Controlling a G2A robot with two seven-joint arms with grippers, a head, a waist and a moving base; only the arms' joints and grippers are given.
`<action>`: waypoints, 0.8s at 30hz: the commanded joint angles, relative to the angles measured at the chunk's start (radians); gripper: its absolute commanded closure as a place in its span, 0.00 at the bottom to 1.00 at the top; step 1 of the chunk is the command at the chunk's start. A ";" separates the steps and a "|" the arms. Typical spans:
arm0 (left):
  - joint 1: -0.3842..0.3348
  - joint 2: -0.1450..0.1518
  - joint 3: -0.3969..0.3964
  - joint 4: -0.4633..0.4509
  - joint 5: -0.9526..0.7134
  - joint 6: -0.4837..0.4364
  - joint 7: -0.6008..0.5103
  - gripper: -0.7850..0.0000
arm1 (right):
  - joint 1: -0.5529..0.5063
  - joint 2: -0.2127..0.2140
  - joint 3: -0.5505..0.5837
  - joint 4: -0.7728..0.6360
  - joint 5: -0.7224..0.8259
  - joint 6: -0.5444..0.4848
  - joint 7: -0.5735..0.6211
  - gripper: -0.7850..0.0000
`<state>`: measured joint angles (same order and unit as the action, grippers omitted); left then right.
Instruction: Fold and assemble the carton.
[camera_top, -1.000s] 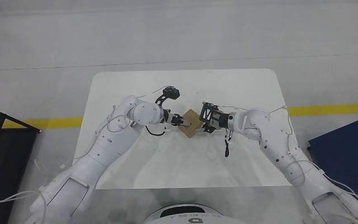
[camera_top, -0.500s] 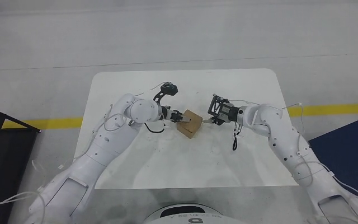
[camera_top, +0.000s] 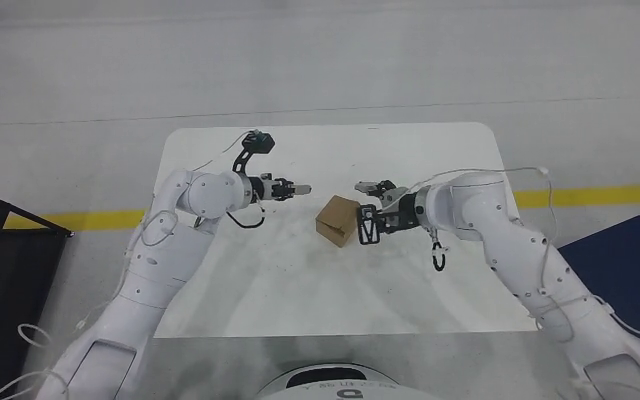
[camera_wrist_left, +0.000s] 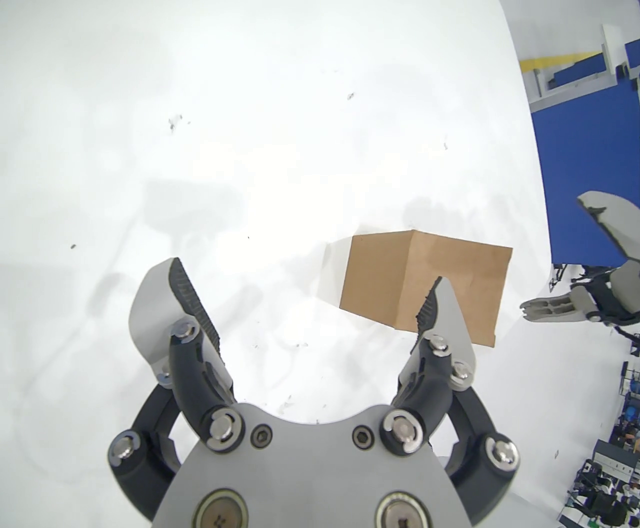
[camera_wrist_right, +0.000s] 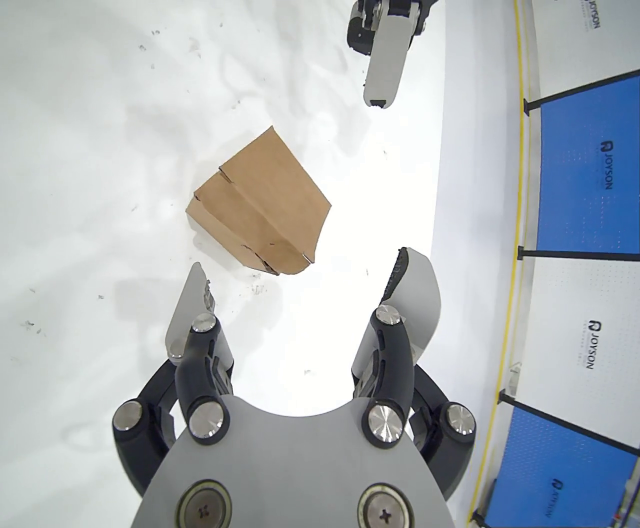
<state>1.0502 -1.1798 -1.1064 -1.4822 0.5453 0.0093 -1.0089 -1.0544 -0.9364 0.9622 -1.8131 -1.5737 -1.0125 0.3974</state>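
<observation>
Mid-table, left pincer (camera_top: 300, 188) withdrawn from carton (camera_top: 338, 220), right pincer (camera_top: 364, 212) beside it, both open, empty.

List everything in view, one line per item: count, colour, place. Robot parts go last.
carton: one, brown, folded into a box shape, lying near the middle of the table between the two grippers.
table: one, white with small dark scuff marks, under both arms.
floor stripe: one, yellow, running across the grey floor beside the table.
barrier panels: several, blue and white, standing on the floor beyond the table edge.
left gripper: one, grey and black, open, above the table, apart from the carton.
right gripper: one, grey and black, open, close beside the carton.
</observation>
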 joint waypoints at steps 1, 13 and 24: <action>0.029 0.003 -0.009 -0.009 -0.009 0.006 0.015 0.00 | 0.037 -0.002 -0.063 0.011 -0.026 0.000 -0.005 0.18; 0.122 0.018 -0.060 -0.035 -0.015 0.022 0.055 0.00 | 0.284 -0.012 -0.350 0.101 -0.068 0.000 -0.065 0.25; 0.122 0.018 -0.060 -0.035 -0.015 0.022 0.055 0.00 | 0.499 -0.011 -0.596 0.171 0.019 0.000 -0.014 0.43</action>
<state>1.1724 -1.1616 -1.1668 -1.5174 0.5305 0.0309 -0.9539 -0.5756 -0.9460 0.3856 -1.6476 -1.5684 -1.0123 0.3772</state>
